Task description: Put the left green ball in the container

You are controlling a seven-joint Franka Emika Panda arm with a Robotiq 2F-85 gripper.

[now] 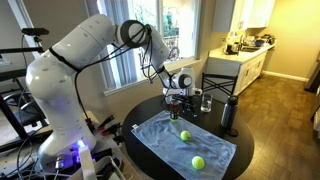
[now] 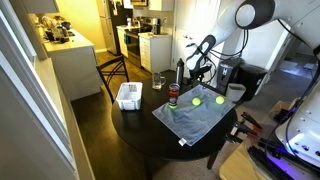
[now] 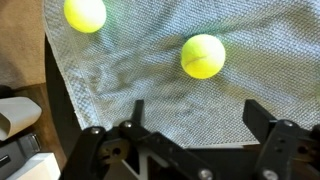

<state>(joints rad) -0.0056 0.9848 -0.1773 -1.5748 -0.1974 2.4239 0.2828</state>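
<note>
Two green balls lie on a grey cloth on the round dark table. The left green ball is the smaller, darker one, mid-cloth; it also shows in the other exterior view and in the wrist view. The container with the red rim stands on the cloth near its far edge, also seen in an exterior view. My gripper hangs open and empty above the table near the container, short of the ball. In the wrist view its jaws are wide apart over bare cloth.
The brighter ball lies near the cloth's edge. A clear glass and a tall dark bottle stand beside the cloth. A white box sits at the table's side.
</note>
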